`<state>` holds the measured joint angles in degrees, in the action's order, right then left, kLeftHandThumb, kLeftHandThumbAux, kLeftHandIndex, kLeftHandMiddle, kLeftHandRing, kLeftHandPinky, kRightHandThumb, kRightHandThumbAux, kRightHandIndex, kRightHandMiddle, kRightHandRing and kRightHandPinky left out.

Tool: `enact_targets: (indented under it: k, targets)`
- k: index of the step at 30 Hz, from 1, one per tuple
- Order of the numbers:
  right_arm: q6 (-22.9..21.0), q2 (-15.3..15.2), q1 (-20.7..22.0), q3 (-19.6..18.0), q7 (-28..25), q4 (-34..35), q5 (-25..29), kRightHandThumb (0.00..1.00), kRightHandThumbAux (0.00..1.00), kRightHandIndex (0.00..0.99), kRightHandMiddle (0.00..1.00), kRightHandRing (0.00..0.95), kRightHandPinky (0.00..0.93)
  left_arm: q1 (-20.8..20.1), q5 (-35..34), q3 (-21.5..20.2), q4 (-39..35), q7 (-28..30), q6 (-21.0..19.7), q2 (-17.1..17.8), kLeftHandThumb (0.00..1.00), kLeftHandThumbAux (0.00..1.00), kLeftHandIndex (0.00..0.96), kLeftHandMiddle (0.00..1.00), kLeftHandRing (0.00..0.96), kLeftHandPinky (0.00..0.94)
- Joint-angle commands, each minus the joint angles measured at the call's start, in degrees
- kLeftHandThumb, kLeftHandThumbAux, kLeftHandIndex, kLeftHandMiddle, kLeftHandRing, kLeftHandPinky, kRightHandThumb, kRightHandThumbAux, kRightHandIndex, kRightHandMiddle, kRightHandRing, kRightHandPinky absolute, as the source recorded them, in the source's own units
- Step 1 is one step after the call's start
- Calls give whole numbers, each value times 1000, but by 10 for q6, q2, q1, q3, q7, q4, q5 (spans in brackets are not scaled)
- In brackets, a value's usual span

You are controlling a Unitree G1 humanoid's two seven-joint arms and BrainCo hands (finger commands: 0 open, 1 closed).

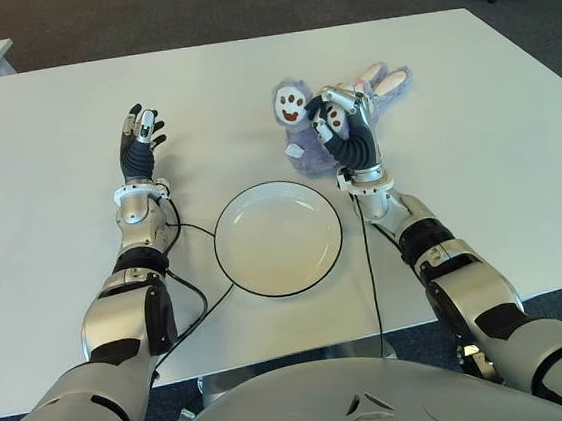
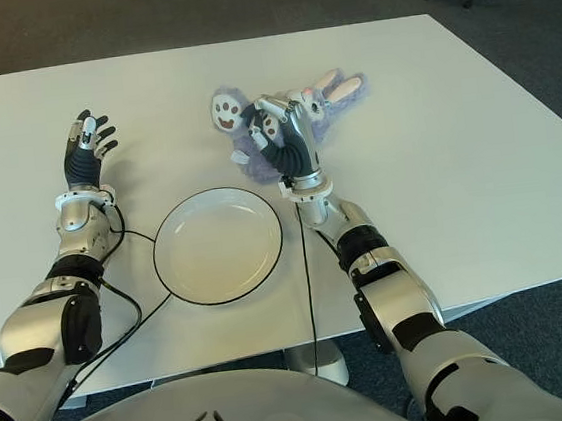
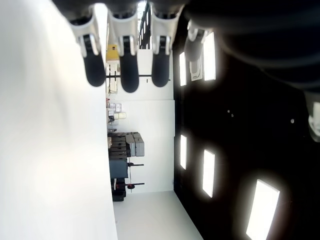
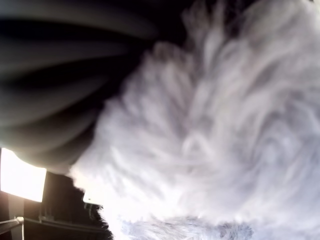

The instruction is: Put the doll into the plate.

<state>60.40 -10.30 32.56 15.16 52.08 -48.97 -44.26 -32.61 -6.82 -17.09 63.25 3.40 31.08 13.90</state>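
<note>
One doll (image 1: 305,128) is clasped by the right hand (image 1: 337,119), just beyond the plate (image 1: 235,266); the left hand (image 1: 139,135) is held spread, empty.

No words, numbers or brand names can be read anywhere. Only a paw print, brown pads on white, is seen on the doll's (image 1: 305,128) foot, just beside the right hand's (image 1: 336,114) fingers.

The doll (image 1: 305,128) sits in the right hand (image 1: 340,119), beyond the plate (image 1: 278,238) on the table (image 1: 474,130). The left hand (image 1: 140,135) shows left of the plate.
</note>
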Motion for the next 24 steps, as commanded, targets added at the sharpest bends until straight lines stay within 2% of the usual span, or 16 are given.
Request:
enact_targets:
  k: [1, 9, 24]
  targets:
    - [-38, 61, -239, 46, 18, -158, 7, 720, 695, 442, 809, 830, 854, 51, -10, -1, 26, 0, -22, -32, 0, 328, 66, 185, 202, 225]
    - [-55, 56, -236, 50, 31, -156, -4, 712, 707, 440, 845, 861, 847, 49, -14, -5, 27, -2, -21, -36, 0, 324, 68, 196, 212, 220]
    - [-80, 51, -222, 63, 108, -147, -30, 705, 719, 437, 879, 886, 859, 47, -13, -4, 28, 0, -24, -35, 0, 340, 70, 181, 199, 226]
